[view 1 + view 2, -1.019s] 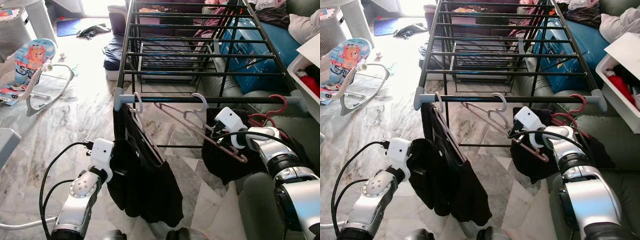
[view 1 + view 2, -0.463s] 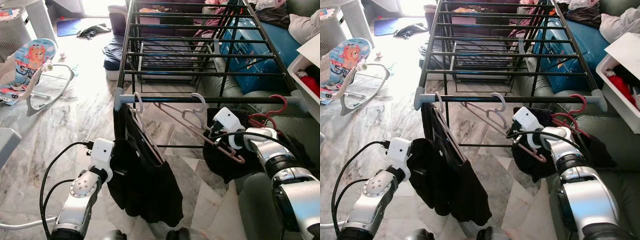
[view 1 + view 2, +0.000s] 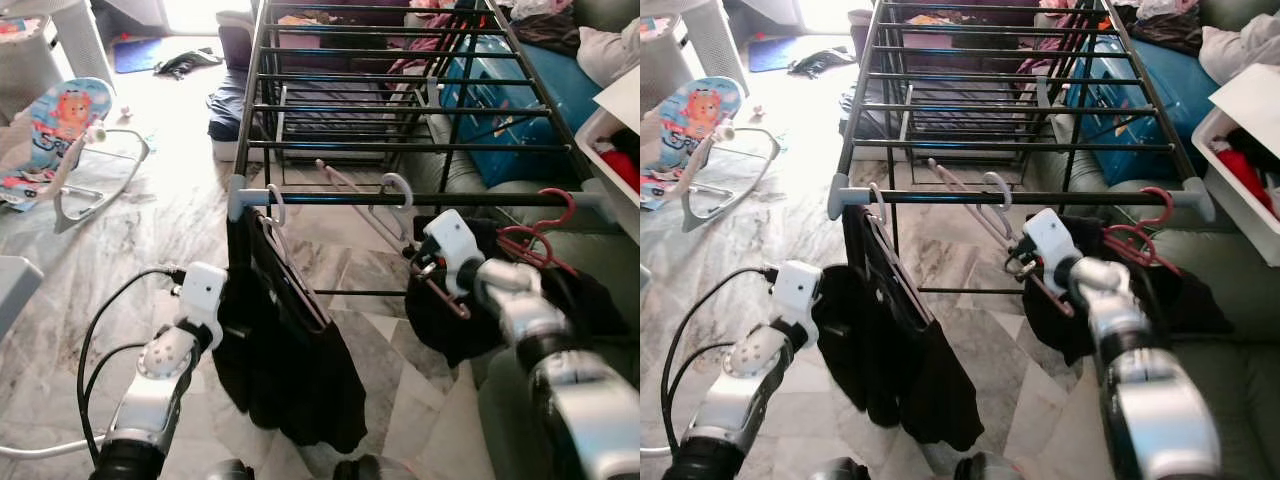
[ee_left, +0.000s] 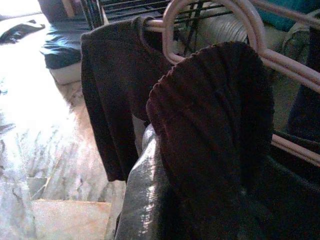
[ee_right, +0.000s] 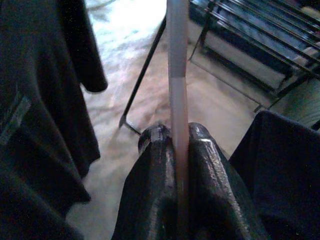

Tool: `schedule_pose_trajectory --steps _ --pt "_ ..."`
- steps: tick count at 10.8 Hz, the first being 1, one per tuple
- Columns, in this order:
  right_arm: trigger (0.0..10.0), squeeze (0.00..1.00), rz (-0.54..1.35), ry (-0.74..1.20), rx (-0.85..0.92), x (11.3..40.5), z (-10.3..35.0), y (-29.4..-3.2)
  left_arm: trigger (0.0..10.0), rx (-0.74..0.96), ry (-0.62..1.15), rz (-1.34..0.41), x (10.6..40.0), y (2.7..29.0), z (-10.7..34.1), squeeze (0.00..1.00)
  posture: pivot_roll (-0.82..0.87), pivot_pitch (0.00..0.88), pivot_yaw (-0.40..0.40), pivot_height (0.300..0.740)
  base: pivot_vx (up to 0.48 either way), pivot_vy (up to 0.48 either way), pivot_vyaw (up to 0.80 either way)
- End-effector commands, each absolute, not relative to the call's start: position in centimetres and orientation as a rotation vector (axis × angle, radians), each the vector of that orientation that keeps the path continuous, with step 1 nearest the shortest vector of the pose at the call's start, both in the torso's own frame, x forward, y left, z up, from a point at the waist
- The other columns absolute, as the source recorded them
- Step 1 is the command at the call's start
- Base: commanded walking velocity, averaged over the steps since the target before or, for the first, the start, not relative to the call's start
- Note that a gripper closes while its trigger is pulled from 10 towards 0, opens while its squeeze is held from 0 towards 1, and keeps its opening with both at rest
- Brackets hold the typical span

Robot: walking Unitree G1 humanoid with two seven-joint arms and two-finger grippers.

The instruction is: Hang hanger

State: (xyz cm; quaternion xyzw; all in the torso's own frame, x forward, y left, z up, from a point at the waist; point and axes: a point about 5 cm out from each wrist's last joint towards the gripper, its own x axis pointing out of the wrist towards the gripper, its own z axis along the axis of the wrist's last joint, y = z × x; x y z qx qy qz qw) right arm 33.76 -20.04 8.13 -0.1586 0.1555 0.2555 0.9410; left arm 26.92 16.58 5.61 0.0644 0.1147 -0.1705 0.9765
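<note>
An empty pink hanger [image 3: 360, 205] has its hook [image 3: 400, 185] over the front rail [image 3: 480, 199] of a black drying rack. Its long arm tilts up and back past the rail. My right gripper [image 3: 425, 262] is just below the rail, shut on the hanger's lower bar [image 5: 177, 100], which runs between both fingers [image 5: 150, 190]. To the left, a black garment [image 3: 290, 350] hangs from another pink hanger [image 3: 275, 200] on the same rail. My left gripper [image 4: 200, 200] is pressed into that garment with dark ribbed cloth [image 4: 215, 115] bunched over its fingers.
A red hanger [image 3: 545, 235] with dark clothing [image 3: 440, 320] hangs at the rail's right end. Beyond are a blue bag [image 3: 520, 110], a white bin [image 3: 615, 150] and a green sofa. A baby bouncer [image 3: 60, 130] stands on the marble floor to the left.
The pink hanger has swung: its long arm, earlier sloping down below the rail, now points up and back. My right gripper has shifted left and slightly up with it. The left arm has hardly moved.
</note>
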Motion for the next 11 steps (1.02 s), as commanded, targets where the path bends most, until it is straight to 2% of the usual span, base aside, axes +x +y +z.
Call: schedule_pose_trajectory --steps 1,2,3,4,5,6,7,11 --pt "0.0 0.00 0.473 0.241 -0.297 34.1 9.6 -20.2 10.0 0.140 0.221 -0.349 27.0 16.8 5.8 0.00 -0.07 0.000 -0.015 0.740 0.000 0.000 0.00" --pt "1.6 0.00 0.404 0.179 -0.269 31.2 8.4 -19.9 10.0 0.119 0.221 -0.359 26.8 16.3 5.6 0.00 -0.07 0.000 -0.017 0.740 0.000 0.000 0.00" --pt "1.6 0.00 0.399 0.173 -0.268 30.8 8.3 -19.8 10.0 0.113 0.221 -0.361 26.8 16.2 5.5 0.00 -0.07 0.000 -0.017 0.740 0.000 0.000 0.00" --pt "8.5 0.00 0.354 0.187 -0.236 29.6 7.3 -19.6 10.0 0.105 0.223 -0.366 26.4 16.0 5.4 0.00 -0.08 0.000 -0.014 0.740 0.000 0.000 0.00" --pt "10.0 0.00 0.214 0.195 -0.182 26.7 6.0 -19.0 10.0 0.104 0.224 -0.376 25.6 15.5 5.0 0.00 -0.08 0.000 -0.018 0.740 0.000 0.000 0.00" --pt "10.0 0.00 0.146 0.214 -0.131 25.1 5.5 -18.3 10.0 0.104 0.220 -0.369 25.3 15.5 5.1 0.00 -0.09 0.000 -0.029 0.740 0.000 0.000 0.00" --pt "10.0 0.00 0.107 0.172 -0.157 24.4 6.3 -18.1 10.0 0.112 0.210 -0.370 25.2 15.5 5.3 0.00 -0.09 0.000 -0.040 0.740 0.000 0.000 0.00" --pt "10.0 0.00 -0.049 0.153 -0.105 23.7 7.1 -19.5 10.0 0.128 0.189 -0.361 25.6 15.4 5.9 0.00 -0.09 0.000 -0.042 0.740 0.000 0.000 0.00"
